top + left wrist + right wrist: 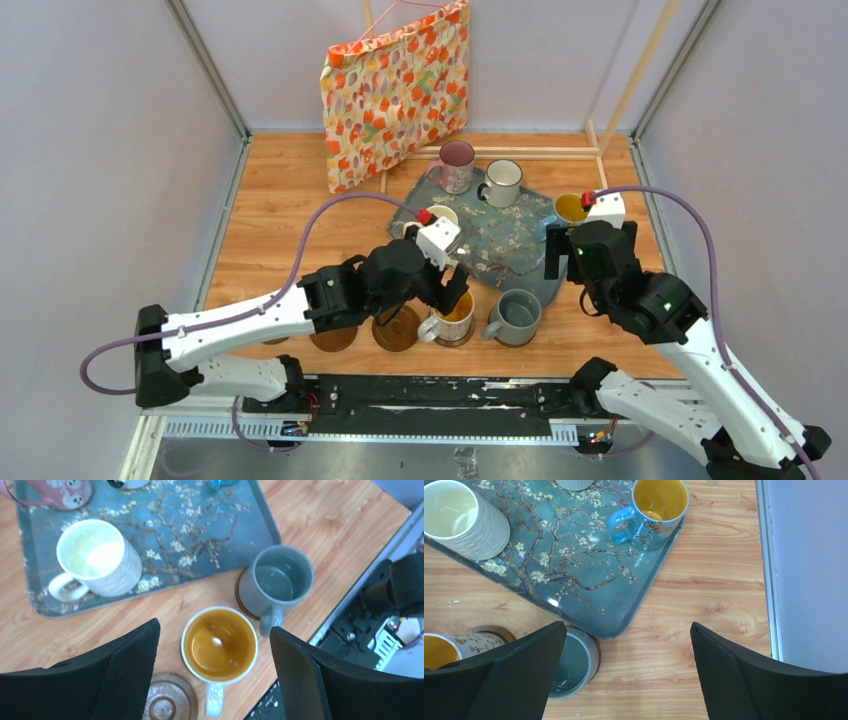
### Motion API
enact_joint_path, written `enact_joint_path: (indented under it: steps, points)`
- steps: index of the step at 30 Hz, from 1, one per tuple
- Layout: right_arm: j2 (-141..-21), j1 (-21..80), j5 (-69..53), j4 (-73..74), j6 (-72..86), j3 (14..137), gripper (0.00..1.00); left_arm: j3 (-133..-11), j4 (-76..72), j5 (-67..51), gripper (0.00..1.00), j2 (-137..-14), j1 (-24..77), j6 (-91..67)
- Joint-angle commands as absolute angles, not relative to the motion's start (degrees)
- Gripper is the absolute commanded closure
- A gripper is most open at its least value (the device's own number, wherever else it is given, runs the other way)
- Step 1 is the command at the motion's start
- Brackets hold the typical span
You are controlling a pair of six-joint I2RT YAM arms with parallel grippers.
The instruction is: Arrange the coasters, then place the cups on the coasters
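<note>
Coasters (334,338) sit in a front row: three bare, then yellow-lined mug (219,644) and grey mug (276,580), each on one. Left gripper (215,635) brackets the yellow-lined mug, fingers apart. Right gripper (626,627), fingers likewise apart, should probably next clamp the blue-handled mug (656,510) on the tray (589,580).

Top view: fixed, high and behind, looking down over the whole table (270,230). Wrist views: close, each looking straight down. Both share the tray (210,535) and grey mug (275,582).

Glossy glazed yellow-inside mug (219,643), grooved wooden coaster (169,702), shiny tray (589,580), matt wood-grain table (714,595)
</note>
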State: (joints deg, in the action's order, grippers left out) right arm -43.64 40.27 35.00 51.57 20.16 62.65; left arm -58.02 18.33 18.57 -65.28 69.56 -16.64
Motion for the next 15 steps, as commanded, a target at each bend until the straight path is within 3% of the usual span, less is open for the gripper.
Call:
enact_joint_path:
  steps: [1,8,15]
  points:
    - [-43.2,40.5,36.6,52.1,22.3,62.2,0.00,-63.7,17.7,15.4,0.14,-70.5,66.9,-12.0]
    - [-47.0,38.0,39.4,56.6,26.5,63.8,0.00,-71.8,14.2,9.0,0.15,-81.3,63.1,-9.0]
    - [-50.6,19.1,24.2,52.6,23.1,62.3,0.00,-76.4,12.8,5.6,0.15,-86.6,61.6,-8.2]
